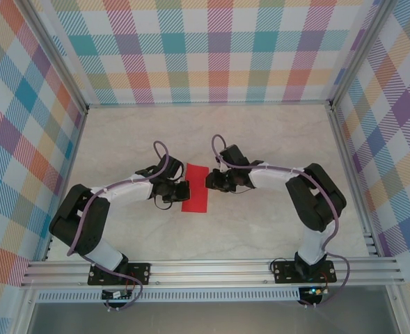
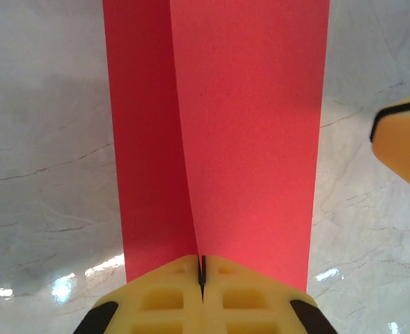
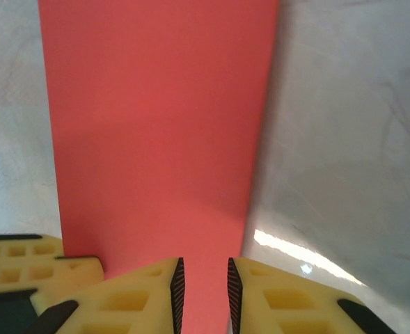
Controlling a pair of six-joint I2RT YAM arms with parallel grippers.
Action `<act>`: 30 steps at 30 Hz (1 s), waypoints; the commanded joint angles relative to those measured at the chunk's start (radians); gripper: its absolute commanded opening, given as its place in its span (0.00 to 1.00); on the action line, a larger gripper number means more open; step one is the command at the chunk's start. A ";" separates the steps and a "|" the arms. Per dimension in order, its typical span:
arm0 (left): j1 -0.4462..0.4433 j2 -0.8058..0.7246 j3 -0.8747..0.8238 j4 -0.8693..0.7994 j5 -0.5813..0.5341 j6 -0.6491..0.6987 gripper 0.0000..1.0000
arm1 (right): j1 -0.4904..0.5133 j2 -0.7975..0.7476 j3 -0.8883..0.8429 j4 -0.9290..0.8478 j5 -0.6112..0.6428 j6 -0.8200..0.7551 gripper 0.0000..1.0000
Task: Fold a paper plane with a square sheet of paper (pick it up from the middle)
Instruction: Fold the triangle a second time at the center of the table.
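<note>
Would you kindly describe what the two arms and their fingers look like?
Both the left arm and right arm have white links between bulky black joints, with a purple cable looping along each. The fingers are yellow blocks with rectangular cut-out pockets and black ribbed inner pads.

The square sheet of paper point(image 1: 195, 188) was bright red, folded over into a narrow rectangle. It lay near the middle of the counter point(image 1: 260, 139), its upper layer not quite covering the lower one.
</note>
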 commanded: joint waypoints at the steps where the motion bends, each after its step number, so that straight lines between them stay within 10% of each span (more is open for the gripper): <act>1: -0.010 0.013 0.011 -0.018 0.003 -0.026 0.08 | 0.002 0.046 0.053 0.018 -0.041 -0.006 0.25; 30: 0.003 -0.039 -0.034 0.084 0.253 -0.110 0.39 | 0.003 0.178 0.145 -0.112 -0.011 0.004 0.24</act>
